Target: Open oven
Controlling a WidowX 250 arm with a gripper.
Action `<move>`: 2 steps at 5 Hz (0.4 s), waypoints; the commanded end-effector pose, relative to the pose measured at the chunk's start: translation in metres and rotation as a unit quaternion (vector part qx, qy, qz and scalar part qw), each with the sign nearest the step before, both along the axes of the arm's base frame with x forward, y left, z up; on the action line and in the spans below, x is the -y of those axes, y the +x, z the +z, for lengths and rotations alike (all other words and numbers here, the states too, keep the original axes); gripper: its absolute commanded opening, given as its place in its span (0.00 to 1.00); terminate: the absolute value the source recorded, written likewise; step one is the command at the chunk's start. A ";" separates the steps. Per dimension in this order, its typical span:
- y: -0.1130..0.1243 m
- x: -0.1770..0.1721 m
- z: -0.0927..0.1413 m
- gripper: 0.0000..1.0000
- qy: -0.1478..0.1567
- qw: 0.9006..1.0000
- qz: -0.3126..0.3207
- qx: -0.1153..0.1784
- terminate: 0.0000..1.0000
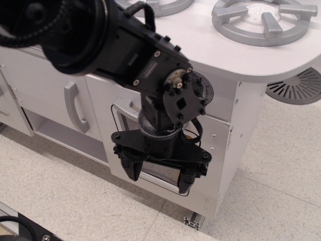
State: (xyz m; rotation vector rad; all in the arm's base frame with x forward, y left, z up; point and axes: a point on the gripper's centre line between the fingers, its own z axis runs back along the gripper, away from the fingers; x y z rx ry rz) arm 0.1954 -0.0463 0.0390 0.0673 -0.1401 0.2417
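1. Looking down through the single camera, I found the oven (165, 175) at about 6 o'clock from the frame centre, set in the front of the white toy kitchen under the worktop (220, 55).
2. The black gripper (160, 173) hung directly in front of the oven door, covering most of its window; only a sliver of the window's lower edge showed between the fingers (131, 168).
3. The two fingers stood moderately apart, one at 8 o'clock and one at 4 o'clock of the wrist. I could not tell whether they touched the door or its handle, and I saw nothing held between them.
4. A grey dial (204, 89) peeked out at 2 o'clock from the wrist, just above the door.
5. The plain cabinet door with a vertical grey handle (75, 106) sat at 9 o'clock from the gripper, apart from it.
6. A grey burner ring (265, 21) lay on the worktop at 1 o'clock.
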 end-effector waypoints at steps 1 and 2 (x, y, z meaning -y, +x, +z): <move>0.000 0.000 0.000 1.00 0.000 1.000 0.000 0.000 0.00; -0.004 -0.016 -0.009 1.00 -0.005 0.998 0.046 0.033 0.00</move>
